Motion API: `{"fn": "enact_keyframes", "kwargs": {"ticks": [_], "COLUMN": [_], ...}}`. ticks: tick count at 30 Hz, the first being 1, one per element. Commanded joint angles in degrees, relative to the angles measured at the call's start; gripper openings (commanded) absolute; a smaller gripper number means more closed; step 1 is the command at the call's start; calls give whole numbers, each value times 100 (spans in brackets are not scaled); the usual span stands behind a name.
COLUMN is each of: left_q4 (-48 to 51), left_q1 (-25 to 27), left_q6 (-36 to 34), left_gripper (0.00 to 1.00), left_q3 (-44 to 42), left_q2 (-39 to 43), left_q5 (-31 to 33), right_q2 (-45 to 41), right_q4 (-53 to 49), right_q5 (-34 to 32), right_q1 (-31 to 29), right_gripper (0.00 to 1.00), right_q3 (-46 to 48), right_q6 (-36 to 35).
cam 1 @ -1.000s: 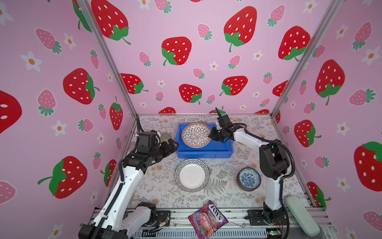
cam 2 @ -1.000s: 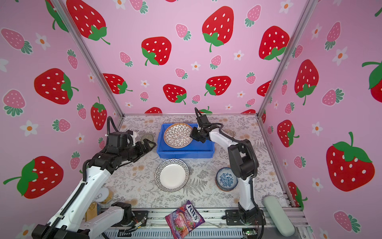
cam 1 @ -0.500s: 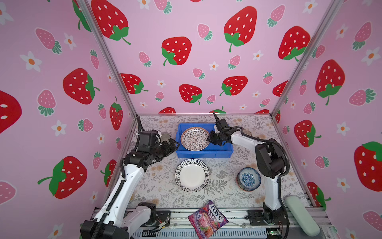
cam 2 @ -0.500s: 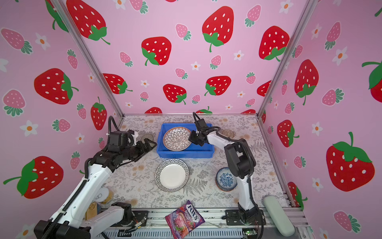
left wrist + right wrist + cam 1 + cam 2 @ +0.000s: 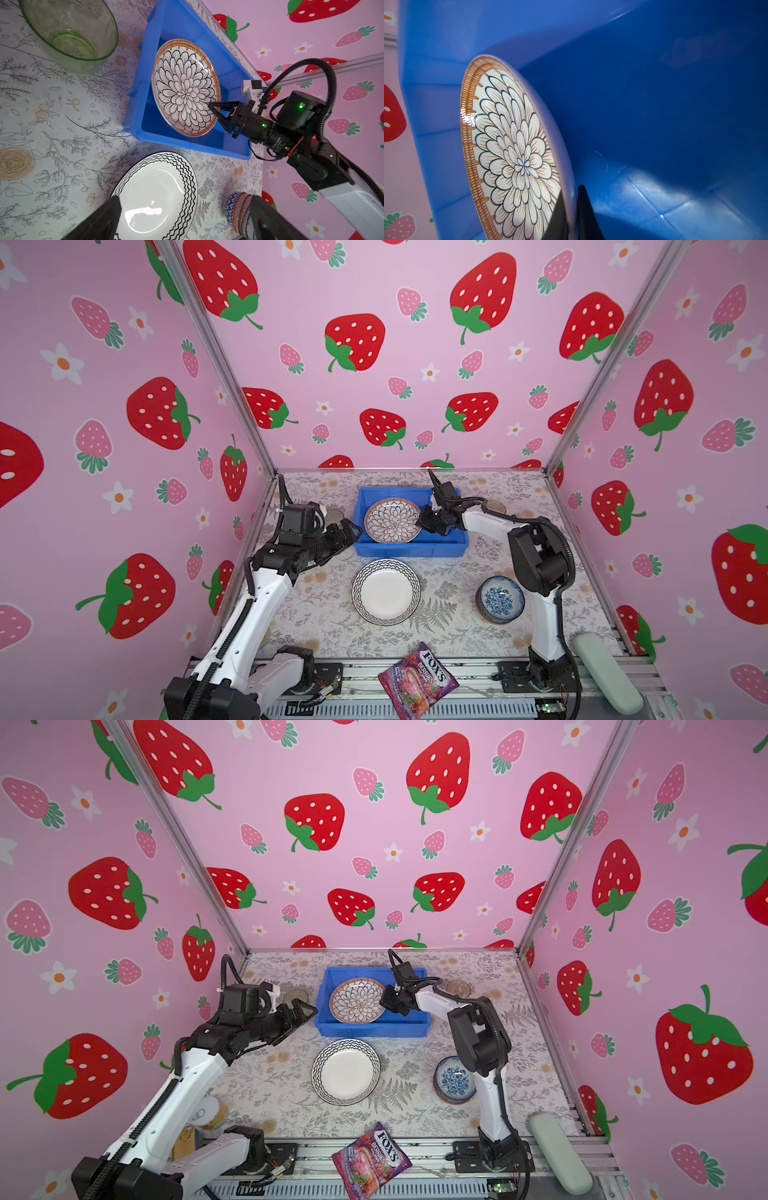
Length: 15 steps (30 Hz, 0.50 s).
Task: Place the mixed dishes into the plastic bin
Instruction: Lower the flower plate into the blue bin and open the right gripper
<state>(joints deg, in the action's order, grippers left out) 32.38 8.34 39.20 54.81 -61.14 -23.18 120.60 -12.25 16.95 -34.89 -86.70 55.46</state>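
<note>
The petal plate [image 5: 392, 519] is tilted inside the bin [image 5: 409, 549], its right rim pinched by my right tool [image 5: 420, 521], one finger on each face. My left tool [image 5: 349, 533] hangs spread wide just beside the bin's left wall, holding nothing. The zigzag plate [image 5: 386, 591] lies on the desk [image 5: 324, 605] in front of the bin, with stacked bowls [image 5: 500, 600] to its right.

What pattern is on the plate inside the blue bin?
The plate has black-outlined white petals and an orange hatched rim; clearest in the left wrist view.
</note>
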Motion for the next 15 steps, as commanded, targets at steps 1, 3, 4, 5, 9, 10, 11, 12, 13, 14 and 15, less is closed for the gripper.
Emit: {"fn": "enact_keyframes", "kwargs": {"ticks": [1,3,4,5,9,10,11,12,13,14,15], "left_q4": [-148,-188,-197,-205,-208,-206,-214,-223,-237,-244,-248], "left_q1": [-31,-29,-32,-34,-31,-29,-34,-29,-28,-34,-37], "left_q6": [111,152,166,168,189,195,214,219,237,237,251], "left_gripper": [99,99,99,99,99,99,99,99,99,99,99], "left_q3": [-114,-153,-171,-172,-181,-199,-209,-225,-245,-257,-276], "left_q2": [87,100,103,109,118,128,130,149,162,170,173], "left_q5": [-111,-128,-125,-123,-125,-147,-128,-121,-125,-129,-134], "right_q2": [-70,-69,-63,-65,-50,-45,-45,-39,-45,-39,-44], "right_q4": [553,552,553,557,564,552,540,544,531,526,516], "right_q5": [221,225,232,237,264,249,232,221,228,214,192], "right_q1": [-26,-26,-24,-14,-17,-16,-12,-12,-10,-6,-9], "right_gripper": [9,13,14,16,22,24,25,26,28,29,29], "right_q3": [-49,-32,-27,-23,-23,-23,-16,-7,-5,3,16], "right_q6": [119,105,99,96,82,81,72,75,68,55,47]}}
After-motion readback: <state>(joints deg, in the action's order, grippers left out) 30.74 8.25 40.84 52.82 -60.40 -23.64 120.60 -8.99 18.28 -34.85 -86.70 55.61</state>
